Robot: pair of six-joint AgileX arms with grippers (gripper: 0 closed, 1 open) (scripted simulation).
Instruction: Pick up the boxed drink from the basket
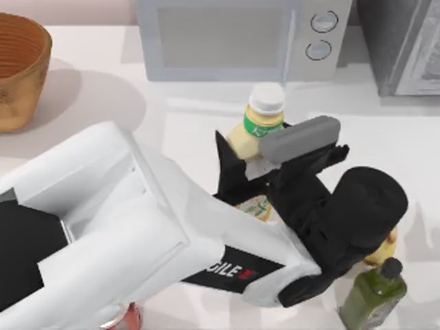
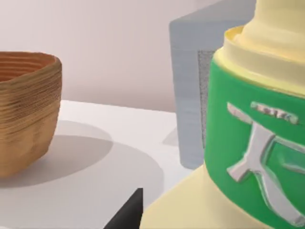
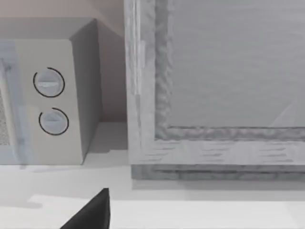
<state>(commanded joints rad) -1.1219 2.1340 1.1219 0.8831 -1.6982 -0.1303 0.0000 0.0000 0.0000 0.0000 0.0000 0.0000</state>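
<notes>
Drink first: the boxed drink (image 1: 260,117) sits clamped in the left end effector (image 1: 240,165), above the table (image 1: 185,117). The basket (image 1: 20,69) stands well apart at the table's far left. The right end effector is holding nothing.

One of nearly everything on the bench, by my count.
One boxed drink (image 1: 260,118), pale yellow with a white cap; one wicker basket (image 1: 20,69); one dark green bottle (image 1: 373,294); one red can (image 1: 126,318) peeking out at the front edge; one microwave (image 1: 234,38); one grey cabinet (image 1: 402,45) beside it.
</notes>
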